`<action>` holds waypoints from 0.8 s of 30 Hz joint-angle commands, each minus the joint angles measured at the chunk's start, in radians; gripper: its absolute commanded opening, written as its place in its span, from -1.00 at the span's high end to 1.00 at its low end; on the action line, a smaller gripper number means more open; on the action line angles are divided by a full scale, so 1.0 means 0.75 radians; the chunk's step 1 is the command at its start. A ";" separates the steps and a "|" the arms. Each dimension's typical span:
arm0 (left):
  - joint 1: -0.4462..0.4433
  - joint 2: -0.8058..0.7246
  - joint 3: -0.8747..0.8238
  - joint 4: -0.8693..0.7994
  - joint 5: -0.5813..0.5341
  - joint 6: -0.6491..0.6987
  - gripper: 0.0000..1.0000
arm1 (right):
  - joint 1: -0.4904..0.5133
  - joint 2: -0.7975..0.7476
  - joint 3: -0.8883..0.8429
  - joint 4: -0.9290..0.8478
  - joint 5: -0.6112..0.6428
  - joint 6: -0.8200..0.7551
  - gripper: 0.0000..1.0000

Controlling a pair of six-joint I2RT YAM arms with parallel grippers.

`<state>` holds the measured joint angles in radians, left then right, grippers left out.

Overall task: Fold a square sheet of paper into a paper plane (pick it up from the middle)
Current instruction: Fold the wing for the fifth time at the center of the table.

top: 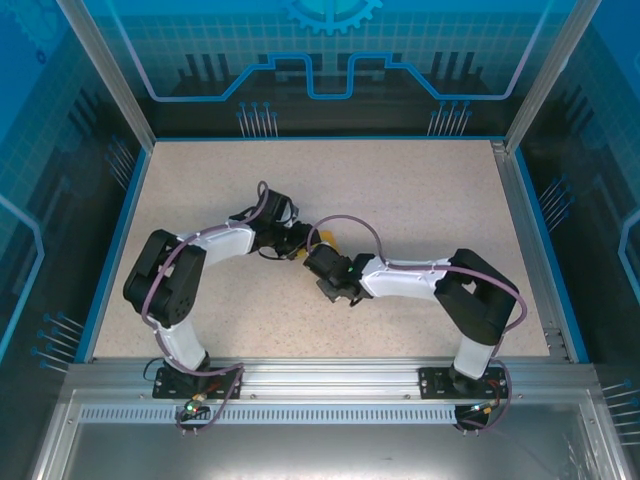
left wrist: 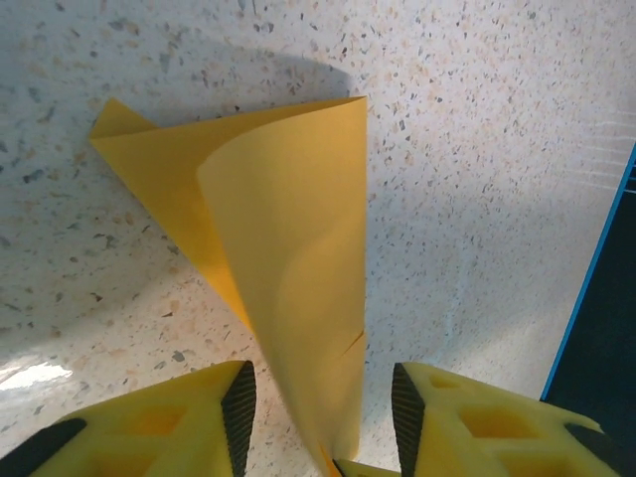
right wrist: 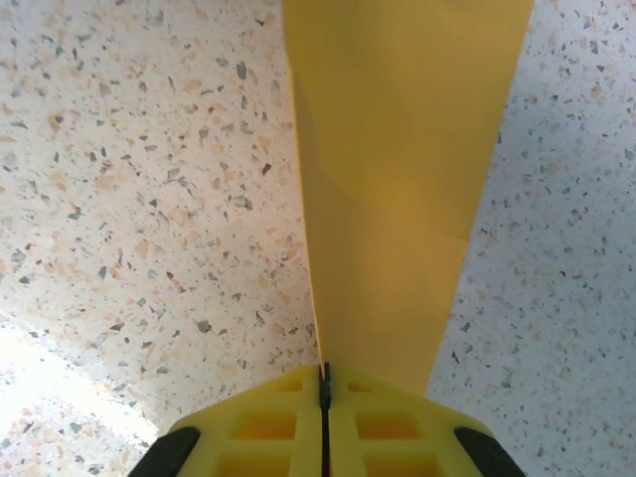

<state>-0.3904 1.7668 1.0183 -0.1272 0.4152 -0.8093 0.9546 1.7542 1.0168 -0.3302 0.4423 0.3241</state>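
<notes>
Right gripper (right wrist: 324, 386) is pinching the folded paper (right wrist: 397, 149) between tightly closed fingers, near the middle of the table (right wrist: 119, 199). Left gripper (left wrist: 320, 412) is standing partly open, its pads straddling the paper's narrow end without clamping.

No readable text, numbers or brand marks in any view. Only sign-like graphic: blue gear emblem (top: 332, 12), cut off by the frame edge, centre of the far wall panel (top: 180, 50), with circuit-style line art (top: 330, 75) just near of it. No lettering legible there.
</notes>
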 commanded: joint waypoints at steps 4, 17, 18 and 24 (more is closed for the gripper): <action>0.020 -0.063 -0.031 -0.040 -0.024 0.012 -0.01 | -0.064 -0.062 -0.048 0.089 -0.185 -0.013 0.87; 0.021 -0.161 -0.083 0.003 -0.041 0.008 -0.14 | -0.249 -0.125 -0.161 0.263 -0.610 0.020 0.88; 0.021 -0.161 -0.083 0.004 -0.034 0.012 -0.16 | -0.264 -0.126 -0.164 0.274 -0.652 0.019 0.87; 0.020 -0.071 -0.026 -0.027 0.024 -0.003 -0.27 | -0.286 -0.141 -0.164 0.281 -0.711 -0.017 0.84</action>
<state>-0.3813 1.6764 0.9737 -0.1268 0.3962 -0.8104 0.7448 1.6764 0.9016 -0.1444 -0.0319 0.3237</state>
